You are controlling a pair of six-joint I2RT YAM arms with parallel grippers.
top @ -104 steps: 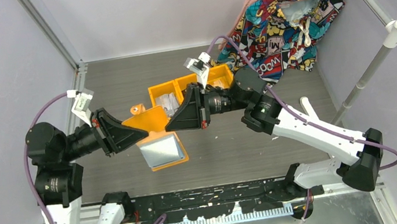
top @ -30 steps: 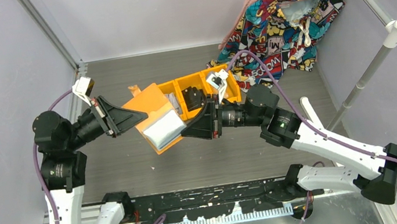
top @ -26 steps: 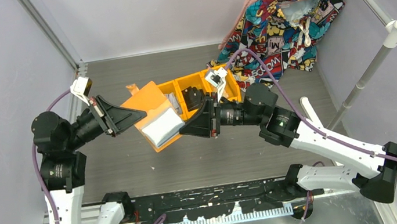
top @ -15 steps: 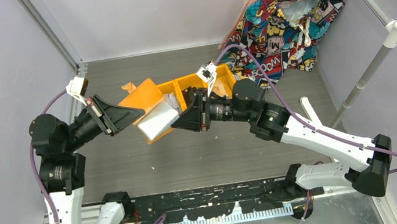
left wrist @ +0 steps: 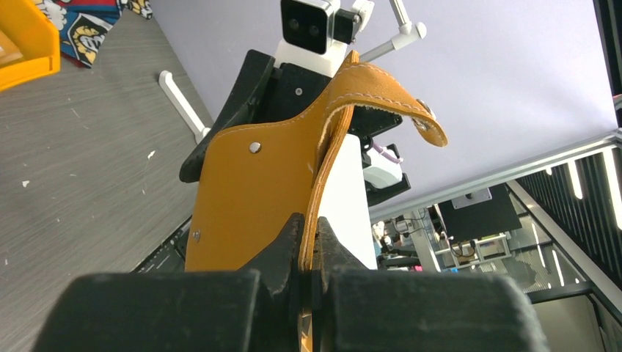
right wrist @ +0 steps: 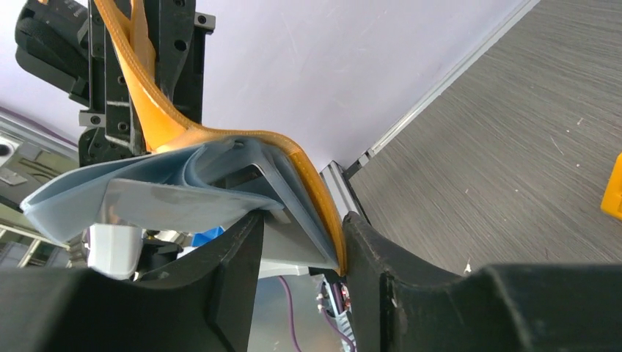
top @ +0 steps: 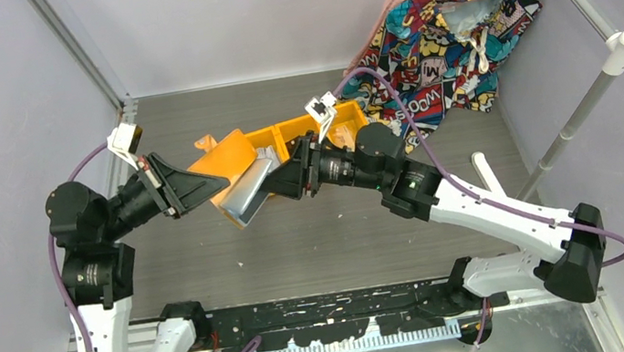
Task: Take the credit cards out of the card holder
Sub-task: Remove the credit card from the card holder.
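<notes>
Aloft nearer the worktop's (top: pixel 344 236) left edge, the card holder (top: pixel 231 162) hangs clamped in the left end effector (left wrist: pixel 308 236) while the right end effector (right wrist: pixel 301 242) opens around its blue pockets (right wrist: pixel 147 194).

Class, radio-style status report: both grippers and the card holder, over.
Left gripper shut on card holder cover. Right gripper straddling blue pockets, opening. Holder aloft, no cards showing. Nothing blocking.
</notes>
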